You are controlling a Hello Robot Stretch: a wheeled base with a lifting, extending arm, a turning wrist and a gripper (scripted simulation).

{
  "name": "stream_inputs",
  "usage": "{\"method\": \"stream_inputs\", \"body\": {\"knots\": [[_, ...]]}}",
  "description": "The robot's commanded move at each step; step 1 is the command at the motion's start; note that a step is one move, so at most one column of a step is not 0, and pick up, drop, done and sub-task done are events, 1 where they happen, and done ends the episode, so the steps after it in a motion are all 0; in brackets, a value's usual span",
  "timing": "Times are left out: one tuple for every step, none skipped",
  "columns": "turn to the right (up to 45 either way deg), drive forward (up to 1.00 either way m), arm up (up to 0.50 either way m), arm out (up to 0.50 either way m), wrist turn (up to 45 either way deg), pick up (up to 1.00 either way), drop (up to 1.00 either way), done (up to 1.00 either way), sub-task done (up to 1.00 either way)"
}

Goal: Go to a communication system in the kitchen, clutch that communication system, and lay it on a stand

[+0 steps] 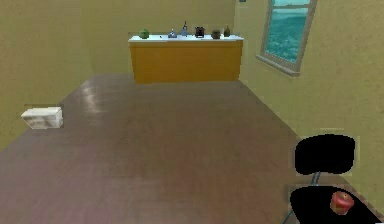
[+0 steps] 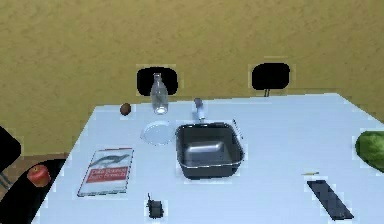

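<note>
Forward view: brown floor [image 1: 170, 140], yellow walls. An orange desk [image 1: 186, 62] with a white top stands against the far wall and carries a row of small things, too small to name. Window [image 1: 290, 30] at the upper right. A white box [image 1: 43, 118] lies on the floor at the left. At the lower right is a black chair [image 1: 325, 155] with a red apple [image 1: 343, 202] on its seat.

Arm side view: white desk [image 2: 280, 130]. At its middle sits a dark square pan [image 2: 209, 149], with a white plate [image 2: 158, 132] just beside it on the left and a glass bottle [image 2: 158, 94] beyond the plate. A small brown ball [image 2: 125, 108] lies near the far left corner. A whitish-grey book [image 2: 108, 170] with a red band lies flat at the left, and a small dark lump [image 2: 153, 207] sits near the bottom edge. A green thing [image 2: 374, 152] shows at the right edge.

Task's thing: a dark flat bar [image 2: 328, 197] lies on the white desk at the lower right, well apart from the pan. I cannot tell whether it is the communication device.

Jaws: state cannot be told.
</note>
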Motion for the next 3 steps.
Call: {"method": "stream_inputs", "body": {"knots": [[0.0,0.0,0.5,0.0,0.0,0.0,0.0,0.0,0.0],[0.0,0.0,0.32,0.0,0.0,0.0,0.0,0.0,0.0],[0.0,0.0,0.0,0.12,0.0,0.0,0.0,0.0,0.0]]}}
